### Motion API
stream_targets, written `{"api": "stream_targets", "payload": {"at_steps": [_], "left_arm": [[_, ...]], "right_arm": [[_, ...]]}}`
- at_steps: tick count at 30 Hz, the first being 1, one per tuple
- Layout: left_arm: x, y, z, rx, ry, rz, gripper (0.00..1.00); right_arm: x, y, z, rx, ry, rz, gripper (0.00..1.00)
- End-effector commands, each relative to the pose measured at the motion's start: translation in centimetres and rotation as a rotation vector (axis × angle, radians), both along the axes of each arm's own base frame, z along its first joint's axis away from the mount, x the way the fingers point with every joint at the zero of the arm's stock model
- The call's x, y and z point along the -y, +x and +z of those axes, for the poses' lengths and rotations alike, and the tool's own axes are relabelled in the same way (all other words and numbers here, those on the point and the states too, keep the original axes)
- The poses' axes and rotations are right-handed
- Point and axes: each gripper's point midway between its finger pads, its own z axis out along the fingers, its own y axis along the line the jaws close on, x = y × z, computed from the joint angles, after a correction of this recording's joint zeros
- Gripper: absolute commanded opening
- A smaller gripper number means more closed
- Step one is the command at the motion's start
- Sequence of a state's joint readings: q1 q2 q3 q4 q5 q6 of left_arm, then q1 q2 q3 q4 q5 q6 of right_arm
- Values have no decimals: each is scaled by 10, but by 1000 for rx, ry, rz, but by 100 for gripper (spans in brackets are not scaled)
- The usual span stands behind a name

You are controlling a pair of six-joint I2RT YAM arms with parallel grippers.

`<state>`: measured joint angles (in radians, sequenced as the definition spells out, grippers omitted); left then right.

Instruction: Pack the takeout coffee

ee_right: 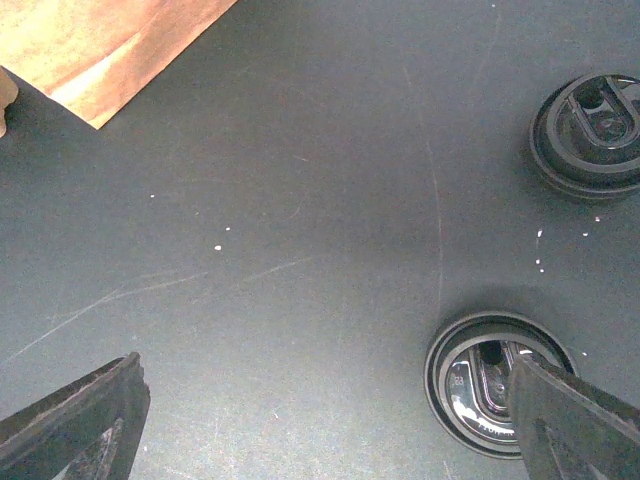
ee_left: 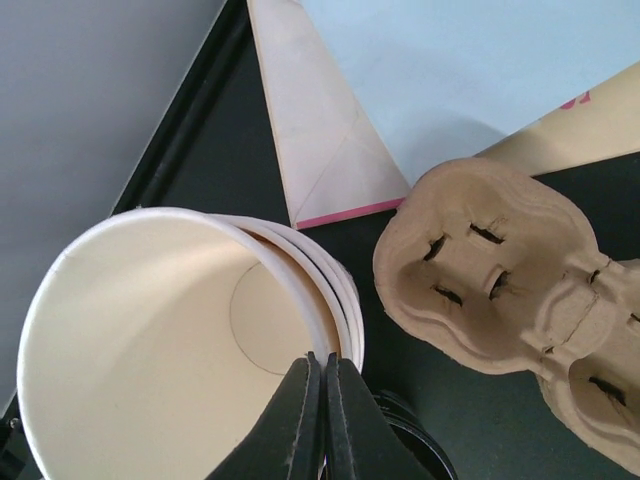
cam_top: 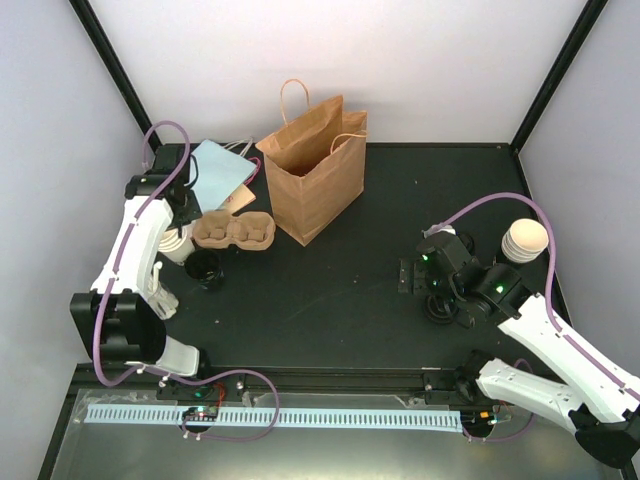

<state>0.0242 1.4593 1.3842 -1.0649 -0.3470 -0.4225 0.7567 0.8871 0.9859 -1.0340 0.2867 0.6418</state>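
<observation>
A nested stack of paper cups (ee_left: 150, 340), cream inside, stands at the left by the arm, also seen from above as cups (cam_top: 176, 244). My left gripper (ee_left: 325, 372) is shut on the rim of the inner cup. A black lid (ee_left: 430, 445) lies just beneath the fingers. My right gripper (ee_right: 325, 425) hangs open over bare table, its right finger (ee_right: 575, 425) overlapping one black lid (ee_right: 480, 385). A second black lid (ee_right: 590, 125) lies farther off. From above, the right gripper (cam_top: 420, 275) sits mid-right, with another cup stack (cam_top: 525, 240) beyond it.
A brown paper bag (cam_top: 312, 170) stands open at the back centre; its corner (ee_right: 100, 40) shows in the right wrist view. A pulp two-cup carrier (cam_top: 233, 232) (ee_left: 500, 285) lies next to the left cups. A flat pale-blue bag (cam_top: 215, 170) lies behind it.
</observation>
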Motion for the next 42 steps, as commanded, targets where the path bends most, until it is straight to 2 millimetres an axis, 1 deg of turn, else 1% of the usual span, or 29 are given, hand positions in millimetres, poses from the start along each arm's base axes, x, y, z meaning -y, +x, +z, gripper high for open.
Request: {"api": "stream_targets", "payload": {"at_steps": [1, 2, 3, 4, 5, 6, 8, 10, 14, 17, 20, 21, 26, 29, 31, 32, 33, 35, 38, 40, 42], "left_arm": [[-6, 5, 25, 51, 40, -5, 2], [-7, 4, 27, 53, 48, 9, 1], [-3, 4, 24, 59, 22, 1, 2], [4, 9, 21, 75, -25, -37, 2], [6, 10, 22, 81, -30, -41, 2], [4, 6, 25, 71, -2, -9, 1], [2, 7, 24, 68, 23, -10, 2], [-8, 2, 28, 52, 86, 39, 2], [-13, 1, 29, 26, 118, 37, 1], [-12, 0, 34, 29, 115, 31, 2], [-12, -3, 52, 56, 116, 31, 1], [-11, -3, 61, 77, 109, 25, 2], [4, -8, 105, 195, 37, -34, 2], [22, -13, 130, 279, -15, -107, 2], [44, -16, 144, 330, -43, -191, 2], [58, -22, 155, 371, -55, -248, 2], [72, -25, 161, 397, -68, -300, 2], [98, -33, 165, 416, -92, -384, 1], [122, -49, 164, 414, -119, -439, 1], [140, -60, 159, 415, -151, -483, 2], [163, -71, 148, 400, -194, -550, 2]], "right_arm": [[4, 2, 0, 12, -1, -22, 100], [2, 2, -1, 8, 0, -20, 100], [1, 3, 0, 6, 4, -19, 100], [0, 3, 0, 5, 6, -18, 100], [-1, 3, 0, 5, 9, -16, 100], [-1, 4, 0, 5, 7, -13, 100], [0, 4, 1, 8, 6, -17, 100], [1, 4, 1, 8, 3, -19, 100], [1, 3, 0, 7, 2, -20, 100], [0, 4, 0, 5, 4, -19, 100], [0, 4, 0, 4, 4, -19, 100], [-1, 5, 0, 5, 4, -19, 100], [-2, 6, 1, 7, 8, -17, 100], [-3, 6, 1, 4, 9, -16, 100], [-2, 6, 1, 8, 9, -20, 100], [-2, 6, 1, 7, 8, -19, 100], [-2, 6, 0, 5, 7, -20, 100], [-3, 7, -1, 6, 5, -18, 100], [-4, 9, -4, -2, -9, -16, 100], [-4, 10, -7, -12, -28, -15, 100], [-5, 12, -11, -22, -44, -16, 100]]}}
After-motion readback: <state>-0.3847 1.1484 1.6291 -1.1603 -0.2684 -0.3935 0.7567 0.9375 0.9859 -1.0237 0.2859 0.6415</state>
